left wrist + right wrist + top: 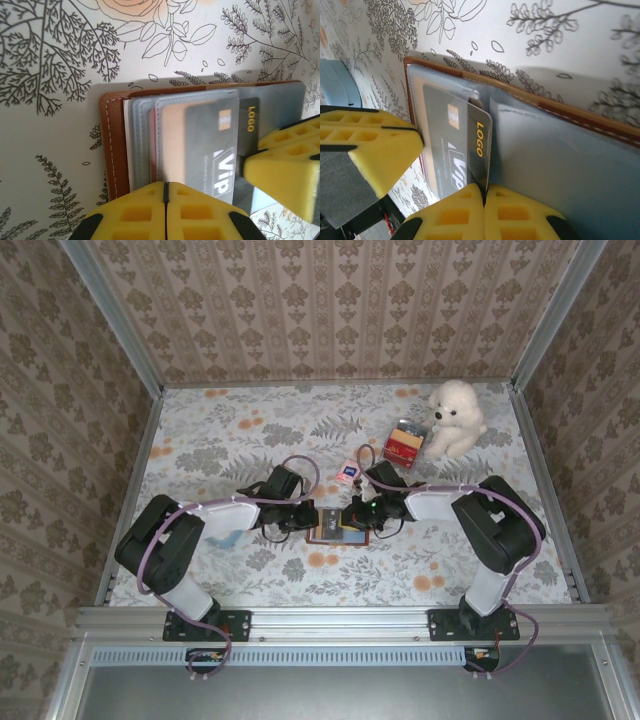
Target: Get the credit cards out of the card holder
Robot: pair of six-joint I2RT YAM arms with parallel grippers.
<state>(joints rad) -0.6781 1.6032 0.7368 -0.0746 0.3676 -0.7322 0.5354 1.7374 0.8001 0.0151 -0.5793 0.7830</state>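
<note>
The brown card holder lies open on the floral table between both grippers. Its clear sleeves hold several cards. A dark grey credit card marked "VIP" and "LOGO" sticks partway out of a sleeve towards the holder's fold. My right gripper is shut on that card's corner. My left gripper is shut, its tips resting on the sleeve edge of the card holder. The right gripper's yellow fingers sit at the card's far end.
A white plush dog and a red box stand at the back right. A small packet lies just behind the grippers. A light blue rounded object lies by the left arm. Patterned walls close in the table.
</note>
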